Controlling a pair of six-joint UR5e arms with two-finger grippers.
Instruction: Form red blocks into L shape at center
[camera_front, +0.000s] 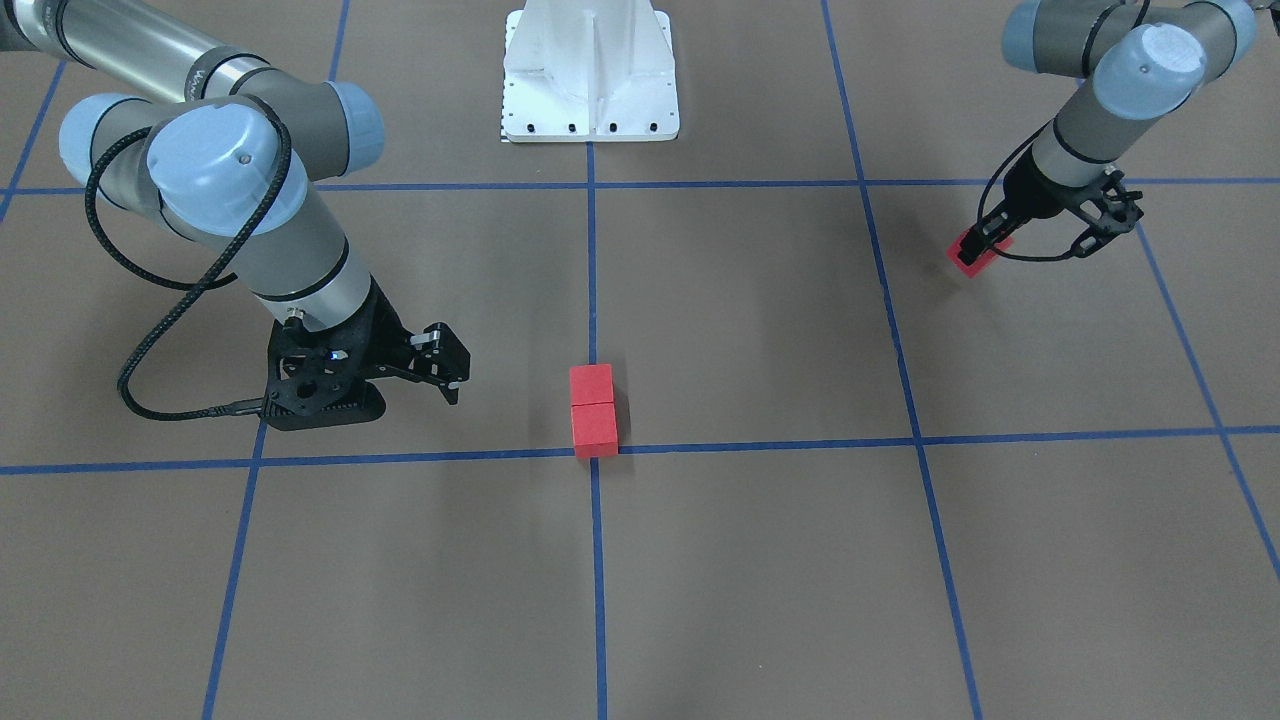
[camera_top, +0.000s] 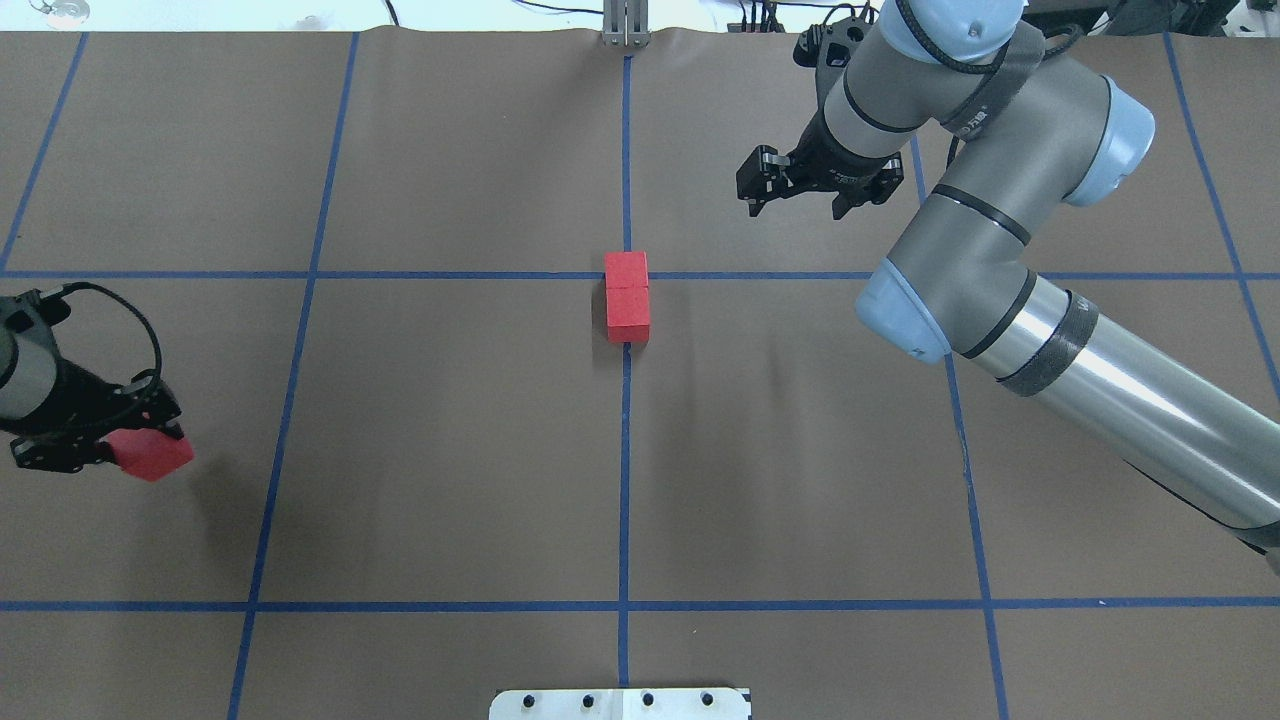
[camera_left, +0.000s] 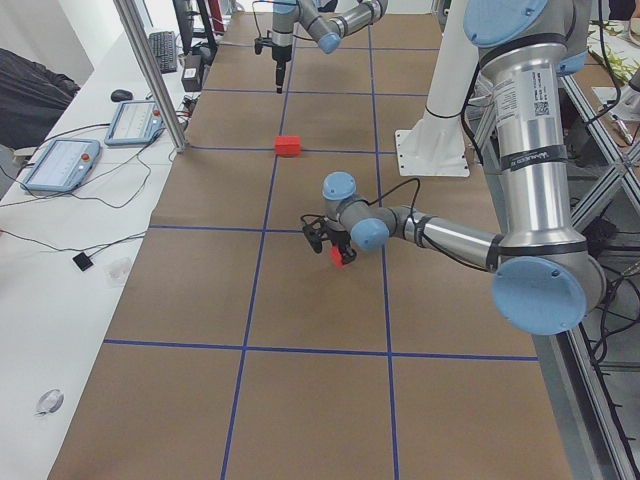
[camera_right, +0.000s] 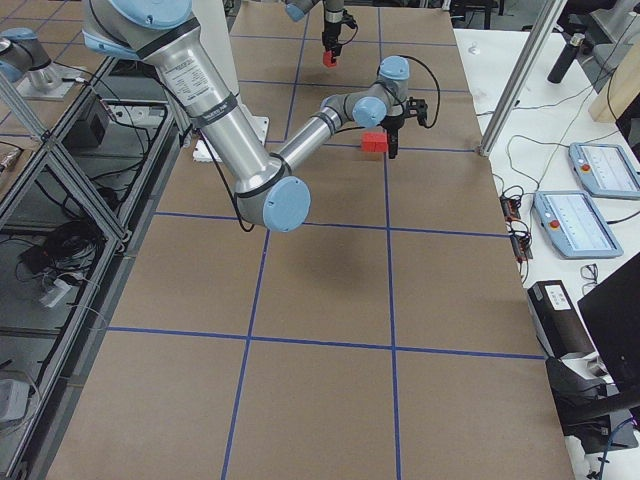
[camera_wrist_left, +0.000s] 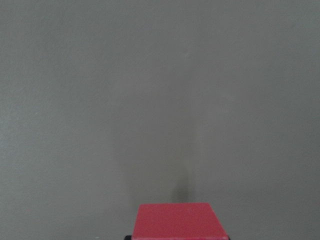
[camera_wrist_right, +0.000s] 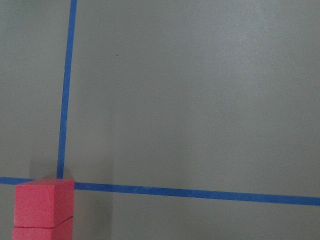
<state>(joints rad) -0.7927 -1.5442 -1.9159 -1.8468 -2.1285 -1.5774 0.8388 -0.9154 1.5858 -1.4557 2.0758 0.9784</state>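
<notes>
A: Your left pincer (camera_top: 138, 445) is clamped on the third block (camera_top: 155, 457), out on the robot's left side of the table (camera_top: 450, 450) and well apart from the center (camera_top: 626, 275). Its shadow falls offset, so it looks lifted rather than resting.

B: Yep. The other two red blocks (camera_top: 628, 314) sit touching end to end at the center. The far one is on the tape crossing. The near one is on the robot's side of it, along the tape line (camera_top: 624, 480).

A: Key thing for you: that pair's long axis runs straight away from the robot. From the left pincer it lies to the robot's right and a bit farther out. So the flank facing your loaded arm is the pair's left side.

B: The right pincer (camera_top: 795, 205) is nearer the pair, a little farther out and to the robot's right. But its jaws stand wide with nothing between them. Left arm's job, I'd say.

A: Looks: all three are plain matte red cubes, small against a grid square. The held one reads as turned off the grid lines in the overhead view. You'd likely need to square it before setting it down.

B: And it has to land flush against the side of one end block, not in line with them. Otherwise you get a bar, not an L.
</notes>
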